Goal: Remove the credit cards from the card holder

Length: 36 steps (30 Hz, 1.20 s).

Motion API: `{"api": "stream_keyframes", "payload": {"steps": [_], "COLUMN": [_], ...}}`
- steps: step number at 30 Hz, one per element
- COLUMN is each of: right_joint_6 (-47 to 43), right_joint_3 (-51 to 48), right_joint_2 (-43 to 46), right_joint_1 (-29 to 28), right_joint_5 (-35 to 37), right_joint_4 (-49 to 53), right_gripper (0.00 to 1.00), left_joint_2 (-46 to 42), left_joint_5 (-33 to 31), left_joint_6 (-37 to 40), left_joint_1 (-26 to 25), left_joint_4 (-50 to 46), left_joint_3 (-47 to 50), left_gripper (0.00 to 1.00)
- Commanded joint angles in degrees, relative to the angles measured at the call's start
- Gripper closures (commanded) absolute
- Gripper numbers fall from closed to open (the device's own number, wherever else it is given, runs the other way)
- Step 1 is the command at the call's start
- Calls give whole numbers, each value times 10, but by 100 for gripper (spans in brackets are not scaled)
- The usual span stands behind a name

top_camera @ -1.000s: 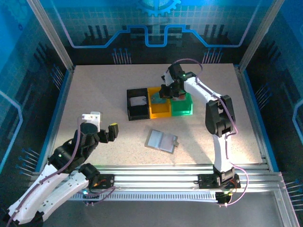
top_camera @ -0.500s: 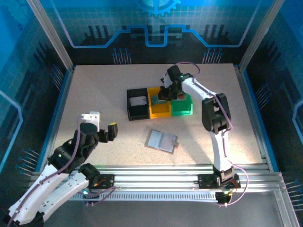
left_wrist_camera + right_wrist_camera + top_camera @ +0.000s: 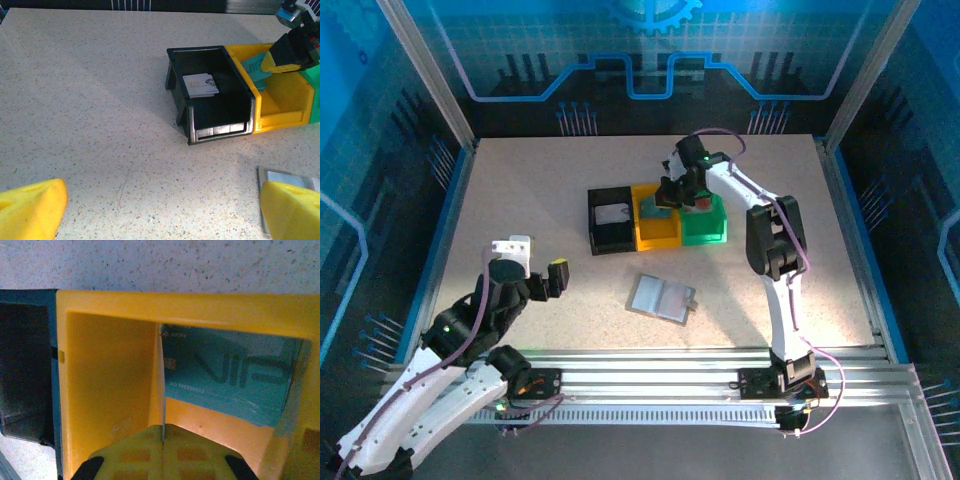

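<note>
Top external: right gripper (image 3: 667, 201), tight on teal card (image 3: 225, 380), slightly farther over yellow bin (image 3: 657, 241).

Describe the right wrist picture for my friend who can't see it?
A teal card marked VIP is inside the yellow bin, with another card, seen edge-on, pinched by the right arm's shut yellow jaws at the bottom. The black bin sits just left, and speckled table runs along the top.

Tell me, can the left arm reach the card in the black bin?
Probably yes. The left pincer stands open, with bare table between it and the open-topped black bin holding the card. The right pincer, gripping a teal card over the yellow bin beside it, might crowd it.
</note>
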State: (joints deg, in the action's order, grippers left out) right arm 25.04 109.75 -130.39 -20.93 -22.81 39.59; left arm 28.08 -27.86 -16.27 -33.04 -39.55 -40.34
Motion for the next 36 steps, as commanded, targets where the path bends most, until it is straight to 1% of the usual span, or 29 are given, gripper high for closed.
{"api": "stream_keyframes", "payload": {"steps": [1, 4, 7, 20, 28, 33, 36], "right_joint_6": [1, 0, -2, -13, -19, -21, -26], "right_joint_3": [20, 22, 28, 68, 105, 121, 95], "right_joint_2": [-16, -15, -16, -22, -21, 26, 94], "right_joint_1": [3, 2, 2, 1, 1, -3, -14], "right_joint_5": [-7, -4, -1, 17, 30, 39, 44], "right_joint_4": [20, 22, 28, 67, 101, 117, 106], "right_gripper": [100, 100, 98, 83, 82, 80, 73], "left_joint_2": [-1, -1, 0, -2, -4, -4, 2], "left_joint_5": [-12, -11, -11, -10, -9, -8, -4], "left_joint_6": [13, 13, 13, 13, 12, 12, 13], "left_joint_1": [7, 7, 8, 9, 9, 9, 10], "left_joint_4": [15, 16, 16, 14, 13, 14, 13], "left_joint_3": [8, 8, 8, 7, 7, 7, 4], "left_gripper": [1, 1, 1, 1, 1, 1, 1]}}
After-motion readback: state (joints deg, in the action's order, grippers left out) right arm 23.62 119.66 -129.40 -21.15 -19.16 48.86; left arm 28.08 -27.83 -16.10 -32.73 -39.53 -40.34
